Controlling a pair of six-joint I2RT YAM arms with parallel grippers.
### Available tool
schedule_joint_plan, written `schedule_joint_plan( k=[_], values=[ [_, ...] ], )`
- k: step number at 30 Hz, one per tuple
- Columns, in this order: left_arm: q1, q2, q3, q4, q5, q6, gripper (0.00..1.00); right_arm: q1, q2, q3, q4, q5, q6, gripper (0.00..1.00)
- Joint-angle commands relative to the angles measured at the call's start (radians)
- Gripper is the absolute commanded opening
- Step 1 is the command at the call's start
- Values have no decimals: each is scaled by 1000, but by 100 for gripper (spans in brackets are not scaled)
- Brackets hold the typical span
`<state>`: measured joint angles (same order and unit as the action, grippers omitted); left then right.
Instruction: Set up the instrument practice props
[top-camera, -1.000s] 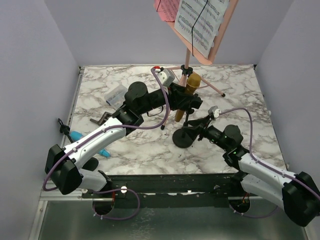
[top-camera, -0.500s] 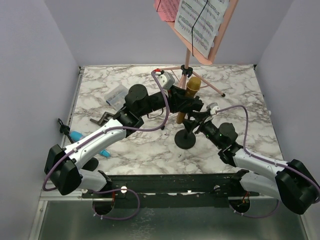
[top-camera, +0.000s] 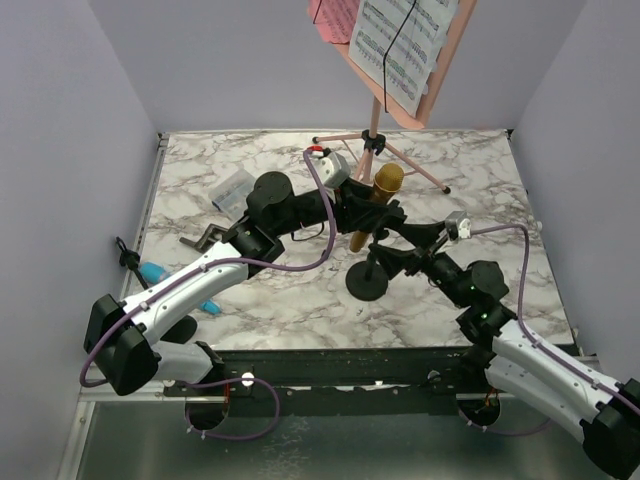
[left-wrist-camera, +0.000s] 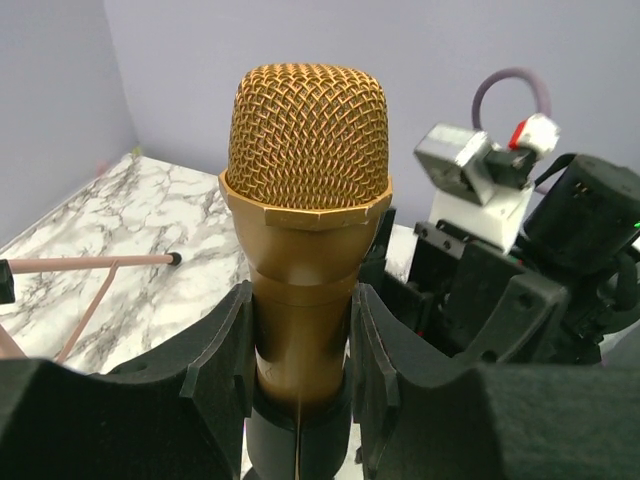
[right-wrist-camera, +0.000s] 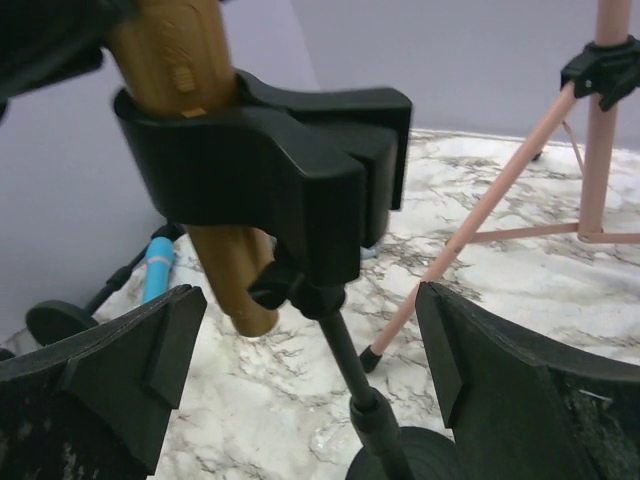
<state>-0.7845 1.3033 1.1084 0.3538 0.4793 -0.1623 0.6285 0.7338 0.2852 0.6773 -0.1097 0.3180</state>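
Top external view: near the table's left edge lies a blue microphone (top-camera: 150, 271). Toward the table's middle, the right tool (right-wrist-camera: 300, 345) stands wide open, its fingers on either side of a black microphone stand (top-camera: 368, 283) without touching it. The left tool (left-wrist-camera: 300, 350) is clamped on a gold microphone (left-wrist-camera: 305, 150), whose handle sits tilted in the stand's clip (right-wrist-camera: 270, 170). At the far edge, a pink music rack (top-camera: 440, 75) on thin tripod legs carries sheet-music pages (top-camera: 400, 45).
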Motion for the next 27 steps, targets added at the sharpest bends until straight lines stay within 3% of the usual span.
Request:
schedule_joint_plan(
  k=[1, 5, 7, 9, 10, 14, 23, 27],
  values=[
    [-5, -21, 46, -86, 29, 13, 12, 2, -85, 93, -187, -30, 18, 100],
    [-5, -28, 71, -155, -7, -22, 49, 2, -61, 211, -371, 62, 37, 100],
    [-3, -28, 79, -188, -31, -53, 65, 2, -44, 236, -410, 67, 42, 100],
    [-2, -20, 96, -225, -51, -82, 91, 2, -48, 224, -411, 70, 51, 100],
    [-2, -16, 100, -234, -58, -95, 99, 2, -53, 215, -407, 74, 55, 100],
    [-1, 3, 103, -251, -66, -122, 99, 2, -56, 204, -415, 63, 60, 100],
    [-8, 61, 98, -261, -26, -125, 97, 2, -110, 181, -509, 36, 68, 90],
    [-10, 79, 102, -253, -40, -117, 78, 2, -121, 177, -554, 10, 49, 79]
  ],
)
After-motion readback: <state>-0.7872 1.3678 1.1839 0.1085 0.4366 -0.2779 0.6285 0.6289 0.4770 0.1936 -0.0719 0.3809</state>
